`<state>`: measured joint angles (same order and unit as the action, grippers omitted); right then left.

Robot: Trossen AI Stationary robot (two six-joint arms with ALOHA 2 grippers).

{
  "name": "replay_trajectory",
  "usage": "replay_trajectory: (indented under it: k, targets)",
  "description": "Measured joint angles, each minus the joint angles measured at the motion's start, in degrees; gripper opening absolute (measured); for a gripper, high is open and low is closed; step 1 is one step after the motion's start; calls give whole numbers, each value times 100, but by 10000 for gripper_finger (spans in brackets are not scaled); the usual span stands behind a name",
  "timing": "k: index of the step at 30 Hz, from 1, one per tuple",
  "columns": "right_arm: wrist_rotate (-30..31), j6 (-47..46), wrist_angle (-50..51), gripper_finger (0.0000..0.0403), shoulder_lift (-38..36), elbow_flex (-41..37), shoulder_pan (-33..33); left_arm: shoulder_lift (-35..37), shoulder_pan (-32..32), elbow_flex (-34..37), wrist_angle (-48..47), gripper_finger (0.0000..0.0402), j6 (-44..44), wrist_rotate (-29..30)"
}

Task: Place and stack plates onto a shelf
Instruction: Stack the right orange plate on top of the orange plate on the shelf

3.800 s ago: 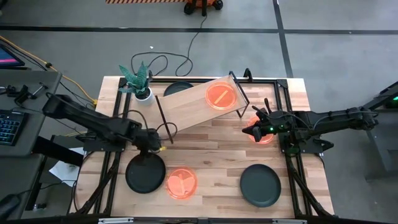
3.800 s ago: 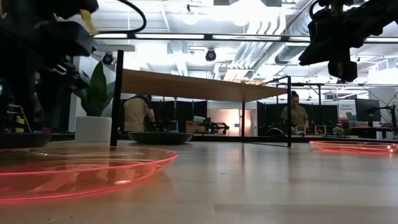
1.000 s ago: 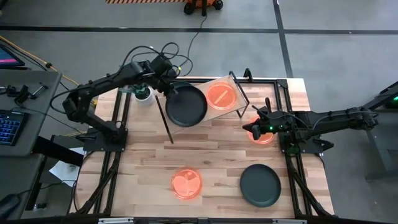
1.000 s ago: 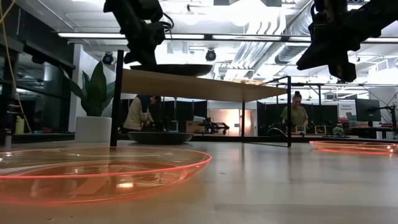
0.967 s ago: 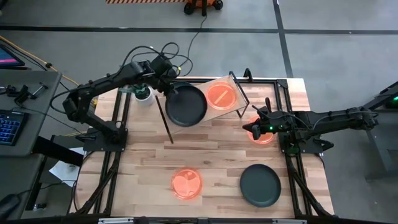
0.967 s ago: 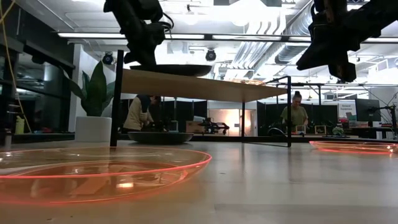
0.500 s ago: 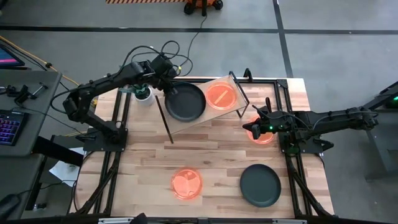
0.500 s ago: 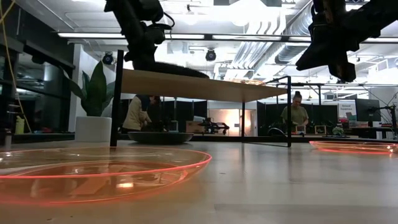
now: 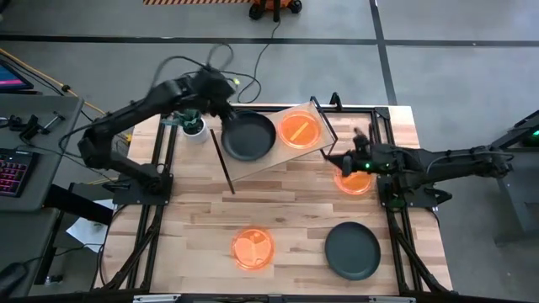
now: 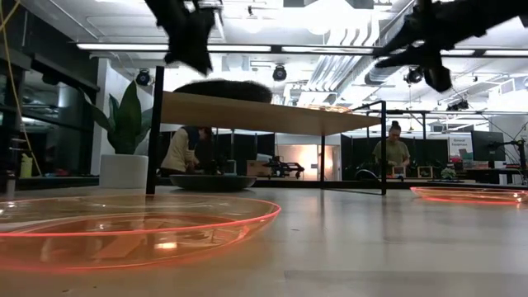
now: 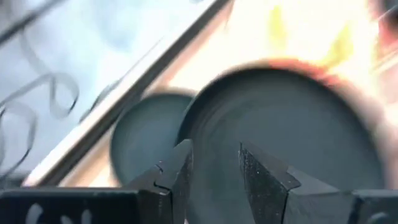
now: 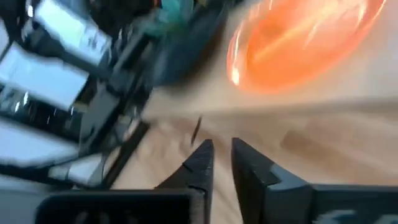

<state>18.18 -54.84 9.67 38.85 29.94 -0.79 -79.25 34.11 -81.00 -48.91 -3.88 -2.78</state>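
A black plate (image 9: 249,136) (image 10: 223,88) (image 11: 292,143) lies on the left half of the small wood shelf (image 9: 280,157) (image 10: 272,115). Beside it on the shelf sits an orange plate (image 9: 299,130). My left gripper (image 9: 223,105) (image 10: 194,49) (image 11: 216,165) is open, above the black plate's far-left rim and clear of it. Another black plate (image 10: 213,181) (image 11: 146,134) lies on the table under the shelf. My right gripper (image 9: 335,157) (image 10: 433,74) (image 12: 222,149) hovers with a narrow gap, between the shelf's right end and an orange plate (image 9: 354,179) (image 10: 470,194) on the table.
An orange plate (image 9: 251,248) (image 10: 124,227) and a black plate (image 9: 352,250) lie near the table's near edge. A potted plant (image 9: 194,126) (image 10: 128,124) stands at the far left, beside the shelf's legs. Two people (image 10: 186,148) (image 10: 394,153) are in the room behind.
My left gripper lowered the black plate, tilted, onto the shelf's left half and let it go; it then rose and drew back toward the far left. The plate stays on the shelf. My right gripper rose and moved toward the shelf's right end.
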Motion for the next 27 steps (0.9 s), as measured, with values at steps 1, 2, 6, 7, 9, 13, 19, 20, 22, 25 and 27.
replay_trajectory:
  k: [1,2,6,7,9,13,19,20,22,25,27]
  targets:
    - [22,102,-4,59,5,121,96,175,0,-14,236,122,-30,-188]
    - [30,230,19,75,19,262,190,348,0,-14,487,121,-89,-365]
    - [-201,998,872,138,234,1061,461,1204,-125,373,1860,120,-504,-995]
    - [-335,1166,1275,151,324,1299,496,1425,-197,599,2284,120,-636,-1076]
    - [-593,1427,2232,169,566,1779,531,1841,-373,1131,3097,120,-866,-1188]
    - [-1238,1514,4110,178,1119,2420,408,2487,-759,2067,4420,120,-1336,-1211]
    - [-1374,390,5031,179,1771,1951,-369,3039,-997,2598,4728,120,-1401,-1212]
    - [-1301,156,4968,179,1858,1759,-496,3067,-998,2602,4715,120,-1401,-1215]
    - [-1116,-431,4740,179,2040,1394,-672,3089,-997,2600,4796,120,-1400,-1209]
    - [-975,-1179,4292,179,2301,994,-762,3093,-992,2600,4971,120,-1399,-1201]
    - [-880,-1510,4102,179,2509,841,-763,3093,-992,2600,5051,120,-1399,-1201]
